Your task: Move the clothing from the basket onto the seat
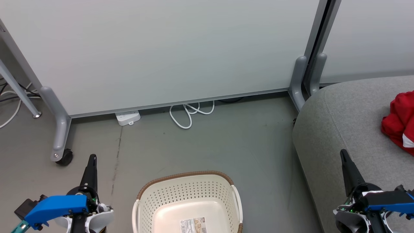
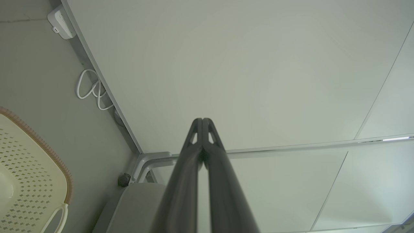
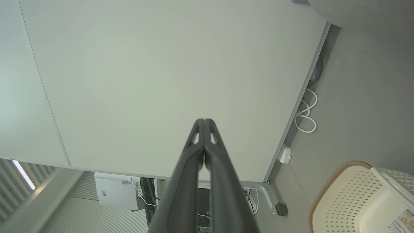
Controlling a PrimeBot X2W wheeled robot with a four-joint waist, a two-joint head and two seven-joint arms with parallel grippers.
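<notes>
Clothing (image 1: 399,121), bright red, is laid on the seat (image 1: 349,113) at right, the near basket (image 1: 187,200) seen bare, so left gripper (image 1: 92,158) and right gripper (image 1: 342,152) are held pinched closed, empty.

On my feed the basket (image 1: 194,194) is cream-white, its walls dotted with even rows of small holes, and its rim (image 1: 184,175) shows a brown woven pattern. The label (image 1: 194,225) on its base is white with dark print. The clothing (image 1: 399,121) is bright red with a white band (easily the loudest colour on my screen). The seat (image 1: 339,123) is plain light grey. The left gripper (image 1: 92,158) and right gripper (image 1: 343,153) have black fingers below blue housings. The floor (image 1: 226,145) is dull grey-green, the partition (image 1: 161,48) pale grey-white, and the cable (image 1: 187,114) and power strip (image 1: 128,117) are white.
</notes>
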